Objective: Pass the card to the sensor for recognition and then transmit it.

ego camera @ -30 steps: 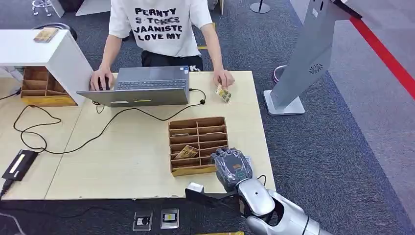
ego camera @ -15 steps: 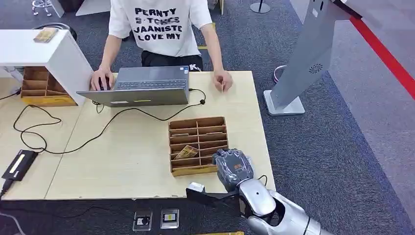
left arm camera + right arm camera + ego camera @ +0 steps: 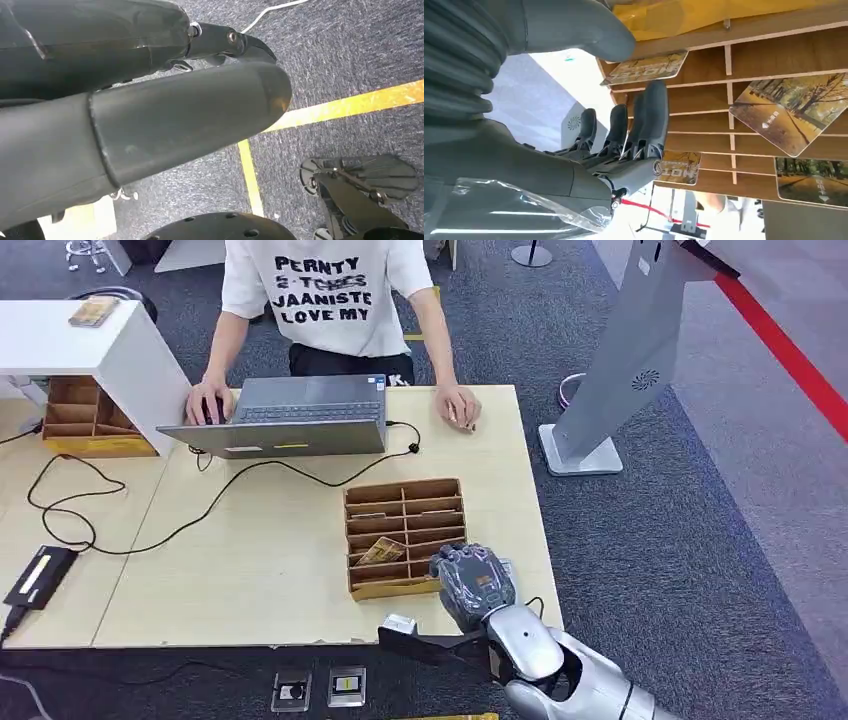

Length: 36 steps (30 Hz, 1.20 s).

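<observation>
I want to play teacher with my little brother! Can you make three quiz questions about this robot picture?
1. True or false: the right hand holds a card.
2. What does the wooden organizer hold? A) cards B) spoons C) pencils
3. Fill in: the person's hand rests beside the grey ____.

Key: 1 false, the fingers are apart with nothing in them. 2 A. 3 laptop.

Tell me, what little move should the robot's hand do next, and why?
Probably the right hand should reach a bit further into the wooden card rack and close its fingers on a card. The hand hovers at the rack's near corner holding nothing, its fingers apart over the slots, and cards lie right beside them.
</observation>
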Each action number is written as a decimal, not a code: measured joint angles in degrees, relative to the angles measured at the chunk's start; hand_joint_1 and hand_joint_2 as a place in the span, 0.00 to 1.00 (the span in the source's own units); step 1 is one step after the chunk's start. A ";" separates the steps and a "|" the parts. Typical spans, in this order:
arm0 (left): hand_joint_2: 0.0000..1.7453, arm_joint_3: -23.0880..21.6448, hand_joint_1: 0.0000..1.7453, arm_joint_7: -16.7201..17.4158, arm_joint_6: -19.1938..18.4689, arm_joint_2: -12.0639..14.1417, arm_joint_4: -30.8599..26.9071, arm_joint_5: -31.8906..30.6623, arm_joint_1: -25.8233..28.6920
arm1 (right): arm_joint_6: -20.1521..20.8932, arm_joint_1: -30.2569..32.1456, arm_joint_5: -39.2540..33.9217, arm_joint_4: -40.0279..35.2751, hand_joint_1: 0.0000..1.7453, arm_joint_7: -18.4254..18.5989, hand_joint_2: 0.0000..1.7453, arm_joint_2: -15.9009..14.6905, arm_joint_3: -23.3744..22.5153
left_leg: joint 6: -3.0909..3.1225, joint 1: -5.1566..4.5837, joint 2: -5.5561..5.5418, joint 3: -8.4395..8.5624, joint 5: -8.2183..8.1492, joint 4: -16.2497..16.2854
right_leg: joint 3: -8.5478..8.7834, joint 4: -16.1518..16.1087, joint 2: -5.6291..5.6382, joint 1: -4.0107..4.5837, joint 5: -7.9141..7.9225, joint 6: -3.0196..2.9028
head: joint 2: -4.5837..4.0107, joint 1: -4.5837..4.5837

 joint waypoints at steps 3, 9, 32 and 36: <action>0.00 0.00 0.00 0.00 0.00 0.00 0.00 0.15 0.00 | -0.18 -0.21 -0.13 0.31 0.51 -0.22 1.00 0.26 0.02 | 0.00 0.00 0.00 0.00 0.00 0.00 | 0.00 0.00 -0.01 0.00 0.00 0.00 | 0.00 0.00; 0.00 -0.02 0.00 0.00 0.00 0.00 0.00 0.15 -0.01 | -1.05 -0.38 -0.37 1.05 0.51 -0.61 1.00 0.74 0.04 | 0.00 0.00 0.00 0.00 0.00 0.00 | 0.00 0.00 -0.01 0.00 0.00 0.00 | 0.00 0.00; 0.00 0.00 0.00 -0.55 -0.55 0.02 0.00 -1.12 0.00 | -1.51 -0.35 -0.85 2.54 0.58 0.57 1.00 1.09 0.04 | 0.00 0.00 0.00 0.00 0.00 0.00 | -0.01 0.00 -0.01 0.00 0.00 0.00 | 0.00 0.00; 0.00 0.00 0.00 -0.55 -0.55 0.04 0.00 -1.27 0.00 | -1.49 -0.29 -0.87 2.54 0.62 0.70 1.00 1.03 0.04 | 0.00 0.00 0.00 0.01 0.00 0.00 | -0.01 0.00 -0.01 0.00 0.00 0.00 | 0.00 0.00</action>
